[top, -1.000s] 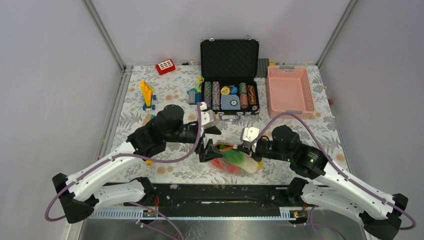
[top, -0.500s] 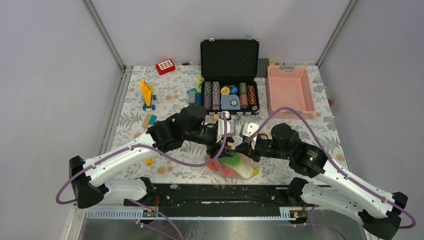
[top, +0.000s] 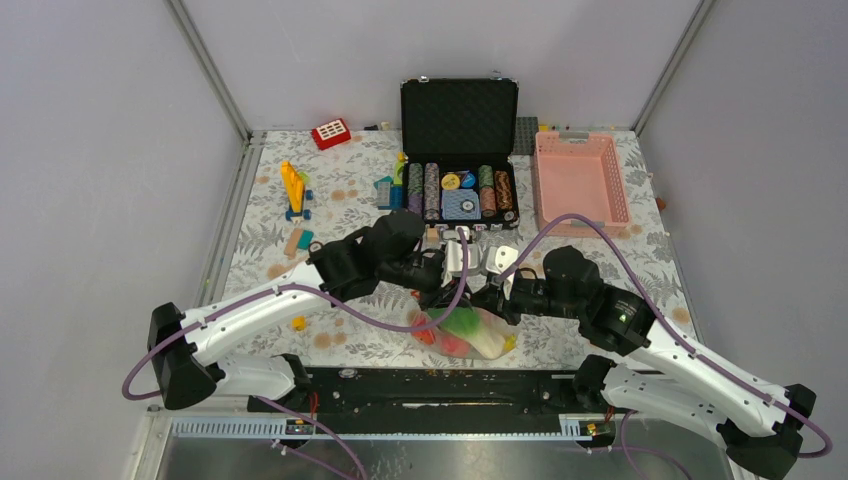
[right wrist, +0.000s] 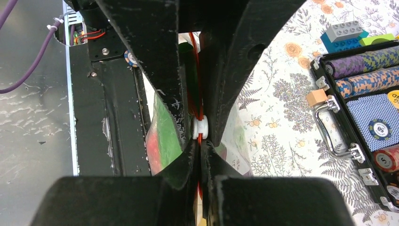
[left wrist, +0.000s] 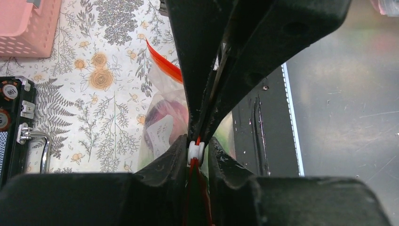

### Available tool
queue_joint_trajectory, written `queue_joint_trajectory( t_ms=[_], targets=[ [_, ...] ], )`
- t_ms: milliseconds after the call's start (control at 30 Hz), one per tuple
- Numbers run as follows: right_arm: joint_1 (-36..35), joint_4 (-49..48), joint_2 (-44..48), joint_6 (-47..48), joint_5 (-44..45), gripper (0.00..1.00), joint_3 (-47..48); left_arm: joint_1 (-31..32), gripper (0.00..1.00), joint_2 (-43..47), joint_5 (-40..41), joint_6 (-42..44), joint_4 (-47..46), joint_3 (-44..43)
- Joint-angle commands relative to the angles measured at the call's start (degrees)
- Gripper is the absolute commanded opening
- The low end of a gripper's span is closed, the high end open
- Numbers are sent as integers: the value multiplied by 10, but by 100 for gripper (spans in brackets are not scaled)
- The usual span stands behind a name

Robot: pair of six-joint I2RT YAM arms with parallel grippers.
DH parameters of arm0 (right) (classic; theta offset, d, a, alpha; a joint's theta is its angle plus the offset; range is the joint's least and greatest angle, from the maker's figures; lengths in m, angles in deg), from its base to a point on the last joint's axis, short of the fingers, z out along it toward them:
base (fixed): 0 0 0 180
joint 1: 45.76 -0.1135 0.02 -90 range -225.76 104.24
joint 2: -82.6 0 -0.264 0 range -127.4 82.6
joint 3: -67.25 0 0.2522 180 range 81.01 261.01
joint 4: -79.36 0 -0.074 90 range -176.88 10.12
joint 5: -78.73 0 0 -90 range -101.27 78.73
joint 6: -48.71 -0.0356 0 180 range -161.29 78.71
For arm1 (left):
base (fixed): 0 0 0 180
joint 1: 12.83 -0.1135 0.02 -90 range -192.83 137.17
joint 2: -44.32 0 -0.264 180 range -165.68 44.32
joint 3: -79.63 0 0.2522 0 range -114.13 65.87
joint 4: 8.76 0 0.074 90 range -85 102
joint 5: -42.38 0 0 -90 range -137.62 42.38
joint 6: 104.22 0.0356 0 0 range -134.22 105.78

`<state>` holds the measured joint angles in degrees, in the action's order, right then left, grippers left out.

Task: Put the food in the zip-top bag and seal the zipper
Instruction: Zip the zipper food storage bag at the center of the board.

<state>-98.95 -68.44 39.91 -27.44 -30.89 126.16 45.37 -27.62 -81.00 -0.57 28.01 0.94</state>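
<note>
Zip-top bag (top: 468, 334) — clear glossy plastic; basket (top: 580, 190) — matt pink plastic.

You're working in a robot test cell in a lab, not a home. Plain grey walls (top: 100, 150) close the scene in on the left, far and right sides, joined by bare aluminium posts (top: 210, 70). The left arm (top: 260, 305) and the right arm (top: 680, 360) stand on a black rail (top: 440, 385) at the near edge, with purple cables (top: 570, 225) looping along them. The floral tablecloth (top: 350, 200) carries practice props: a poker chip case (top: 460, 150), a pink basket (top: 578, 180) and building blocks (top: 293, 190).
</note>
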Motion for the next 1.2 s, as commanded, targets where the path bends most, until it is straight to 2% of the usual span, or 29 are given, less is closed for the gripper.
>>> queue_joint_trajectory(
  t_ms=[0, 33, 67, 100, 300, 467, 633, 800, 967, 1000, 1033, 1067, 1100, 1133, 1167],
  targets=[
    [-1, -54, 6, 3, -18, 0, 21, 4, 15, 4, -16, -2, -30, -24],
    [-1, -51, 5, 6, -21, 0, 21, 4, 11, 4, -15, -3, -32, -23],
    [0, -48, 4, 8, -24, 0, 22, 4, 2, 4, -16, -6, -32, -22],
    [-1, -46, 2, 9, -25, 0, 23, 4, 0, 3, -16, -7, -32, -22],
    [0, 11, -1, 35, 43, 0, 32, 4, 0, 25, 17, -4, 12, -16],
    [-1, 74, -6, 80, 145, 0, 20, 4, 0, 85, 117, -35, 45, 21],
    [0, 110, -6, 120, 191, 0, 12, 5, 0, 120, 190, -79, 67, 62],
    [3, 122, -6, 152, 186, 0, 19, 4, 0, 136, 207, -108, 67, 84],
    [3, 68, 10, 179, 97, 0, 2, 4, 0, 125, 170, -86, 23, 73],
    [3, 58, 11, 179, 81, 0, 0, 5, 7, 118, 146, -78, 17, 66],
    [3, 51, 11, 179, 67, 0, -3, 5, 26, 110, 120, -71, 10, 60],
    [3, 48, 10, 179, 55, 0, -3, 4, 37, 97, 97, -65, 5, 54],
    [3, 42, 8, 177, 48, 0, -4, 5, 44, 89, 76, -58, 4, 46],
    [3, 37, 5, 175, 44, 0, -4, 4, 56, 78, 60, -51, 3, 37],
    [3, 32, 2, 174, 42, 0, -3, 4, 63, 67, 54, -48, 4, 28]
  ],
)
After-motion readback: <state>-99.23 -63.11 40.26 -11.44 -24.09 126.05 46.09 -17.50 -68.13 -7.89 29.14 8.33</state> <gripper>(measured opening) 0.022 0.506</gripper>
